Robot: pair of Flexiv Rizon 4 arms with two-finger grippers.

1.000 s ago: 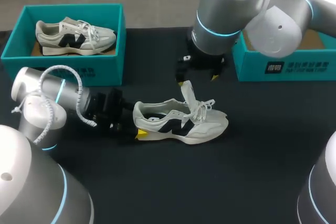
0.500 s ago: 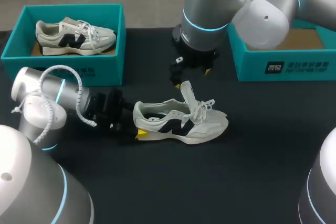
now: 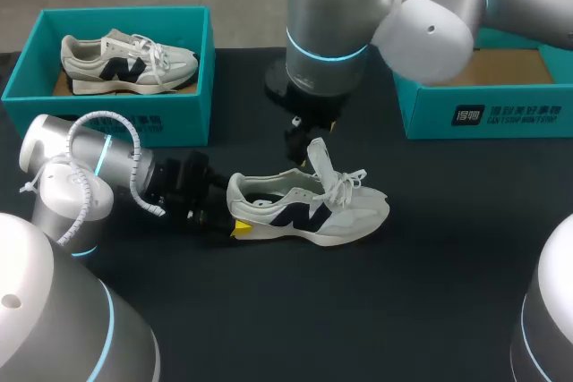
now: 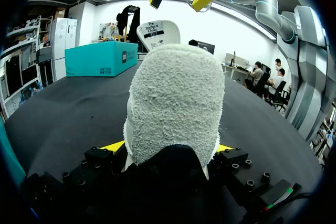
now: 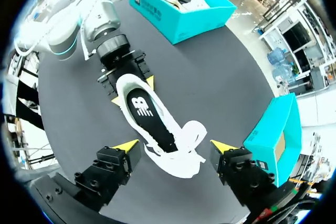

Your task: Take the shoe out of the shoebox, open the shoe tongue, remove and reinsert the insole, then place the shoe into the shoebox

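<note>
Left hand (image 3: 235, 214) clamps shoe (image 3: 313, 210) heel, right hand (image 5: 174, 145) spread above

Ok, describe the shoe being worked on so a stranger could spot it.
On the black table, look between the left shoebox and the right shoebox, nearer the robot: a grey-white shoe lies there, heel clamped in the left hand. Unlike the twin shoe inside the left shoebox, it sits on the tabletop with its tongue standing up.

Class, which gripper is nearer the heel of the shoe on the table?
Left. The left gripper clasps the shoe at its heel; the right gripper hangs open above the tongue.
</note>
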